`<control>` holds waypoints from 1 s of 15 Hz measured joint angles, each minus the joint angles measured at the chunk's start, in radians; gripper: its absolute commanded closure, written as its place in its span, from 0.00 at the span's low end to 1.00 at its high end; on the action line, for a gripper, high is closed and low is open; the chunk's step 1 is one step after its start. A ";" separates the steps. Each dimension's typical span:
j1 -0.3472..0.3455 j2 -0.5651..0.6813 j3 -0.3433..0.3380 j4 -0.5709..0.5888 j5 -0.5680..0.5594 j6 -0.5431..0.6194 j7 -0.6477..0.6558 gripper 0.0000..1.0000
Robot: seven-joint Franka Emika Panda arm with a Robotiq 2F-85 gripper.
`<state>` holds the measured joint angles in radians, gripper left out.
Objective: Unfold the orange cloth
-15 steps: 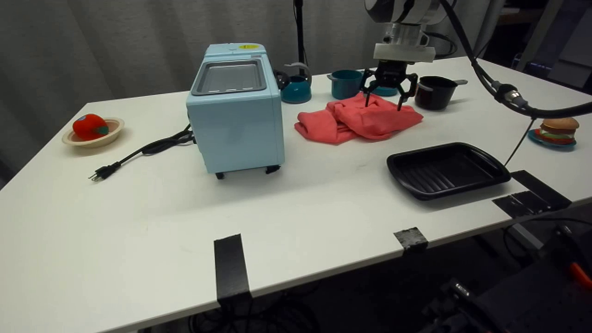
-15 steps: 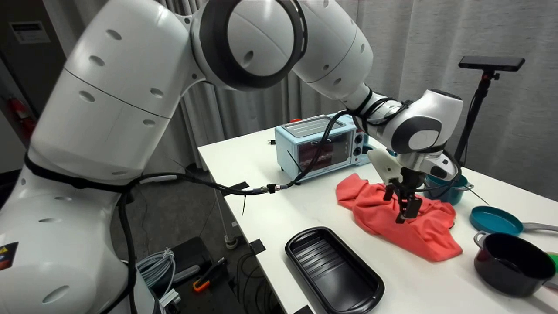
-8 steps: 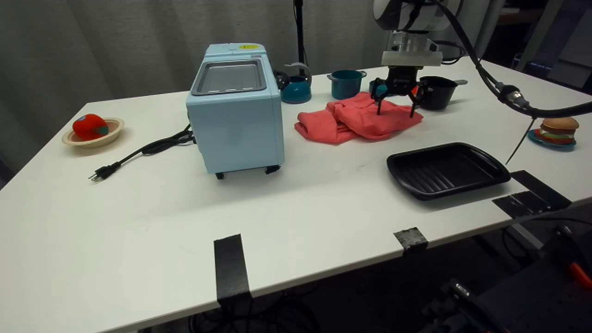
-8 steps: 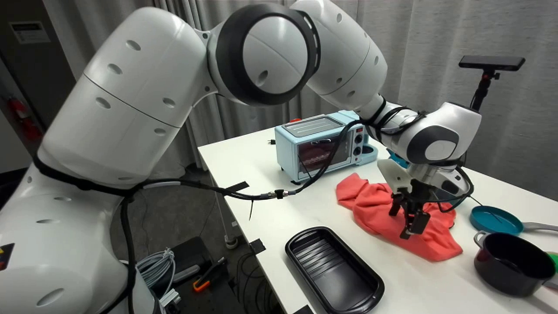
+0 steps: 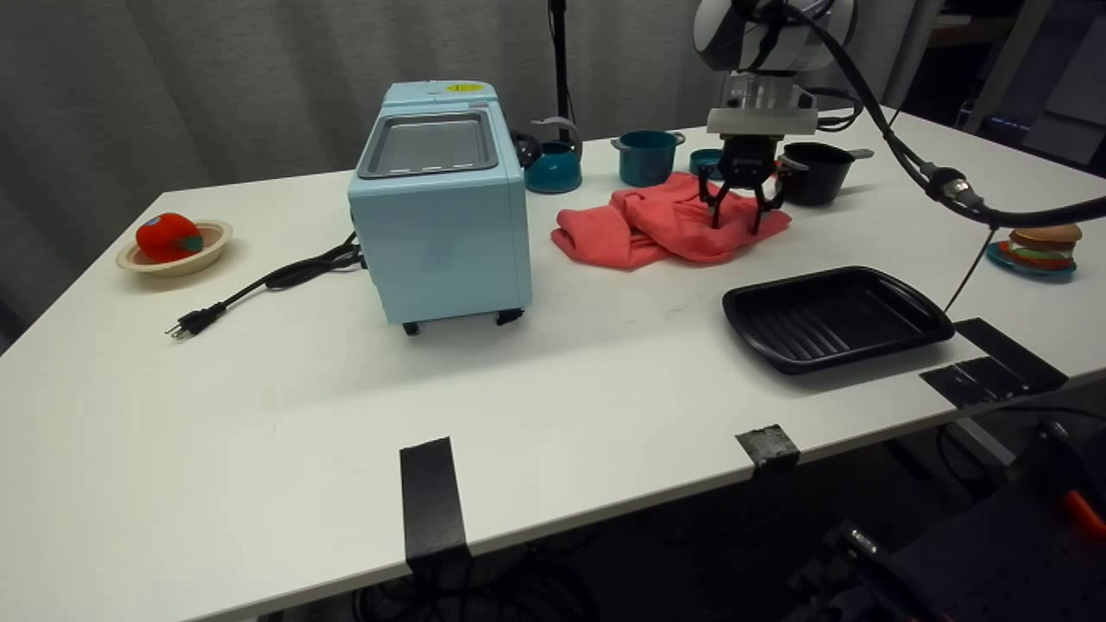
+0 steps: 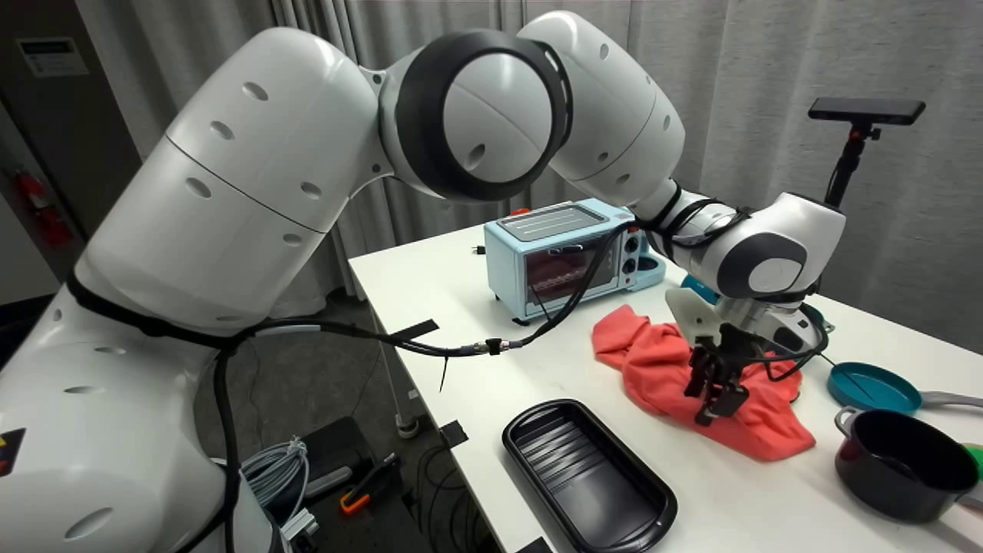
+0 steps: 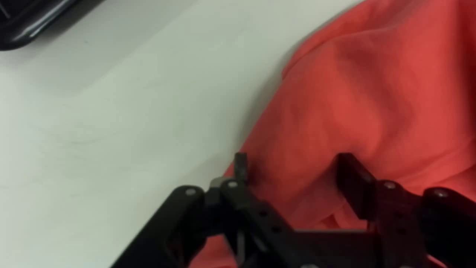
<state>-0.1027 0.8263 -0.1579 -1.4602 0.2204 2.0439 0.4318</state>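
Note:
The orange cloth looks coral-red and lies bunched in folds on the white table in both exterior views (image 5: pixel 605 233) (image 6: pixel 653 372). In the wrist view the cloth (image 7: pixel 334 104) fills the right side, with one edge running diagonally past the left finger. My gripper (image 5: pixel 735 224) points down at the cloth's tray-side part; it also shows in an exterior view (image 6: pixel 705 405). In the wrist view the gripper (image 7: pixel 290 160) has its fingertips apart, with cloth below and between them. The fingertips are at or just above the cloth; I cannot tell whether they touch it.
A black tray (image 5: pixel 838 320) lies near the table's front edge. A light-blue toaster oven (image 5: pixel 445 233) stands beside the cloth. A teal pot (image 5: pixel 646 158), a black pot (image 6: pixel 906 465) and a teal pan (image 6: pixel 872 386) stand close behind and beside the cloth.
My gripper has moved toward the cloth's tray-side edge and come down to the cloth. Its fingers are closer together than half a second ago. The cloth looks unmoved.

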 measured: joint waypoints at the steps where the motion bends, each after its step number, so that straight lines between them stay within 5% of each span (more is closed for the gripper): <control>1: 0.001 0.000 0.001 0.002 0.000 0.000 0.005 0.76; 4: 0.007 0.000 0.004 0.006 0.000 0.000 0.013 0.98; 8: 0.014 -0.001 0.005 0.011 0.000 0.000 0.016 0.98; 9: 0.015 -0.002 0.005 0.012 0.000 0.000 0.016 0.67; 11: 0.018 -0.004 0.005 0.013 -0.003 0.000 0.016 0.60; 14: 0.023 -0.011 0.005 0.013 -0.006 0.000 0.016 0.36; 15: 0.025 -0.014 0.005 0.013 -0.006 0.000 0.016 0.38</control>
<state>-0.0778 0.8120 -0.1527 -1.4469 0.2145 2.0439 0.4481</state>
